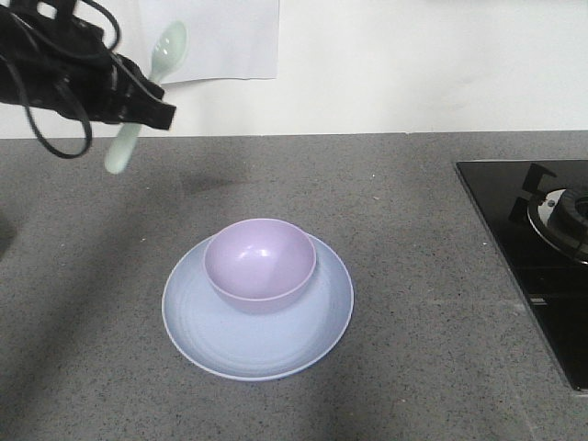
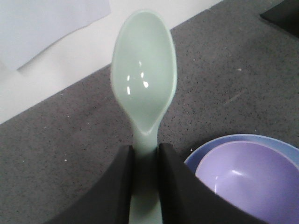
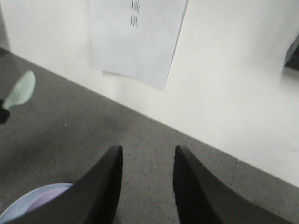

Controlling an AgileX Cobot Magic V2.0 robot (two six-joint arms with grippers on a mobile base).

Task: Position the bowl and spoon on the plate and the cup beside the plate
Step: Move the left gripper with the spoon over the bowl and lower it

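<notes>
Gripping spoon [image 1: 169, 48] mid-handle in left fingers [image 2: 112, 186], aloft beyond plate's [image 1: 230, 340] far-left edge, head uppermost, long axis steep; to lower rightward onto plate beside bowl [image 1: 260, 262], with right fingers [image 3: 105, 186] parted, empty.

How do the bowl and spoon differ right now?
The bowl is lavender; the spoon is mint green. The bowl sits upright on the plate; the spoon is held in the air by the left gripper. The bowl is round and deep; the spoon long and shallow. Both look glossy.
</notes>
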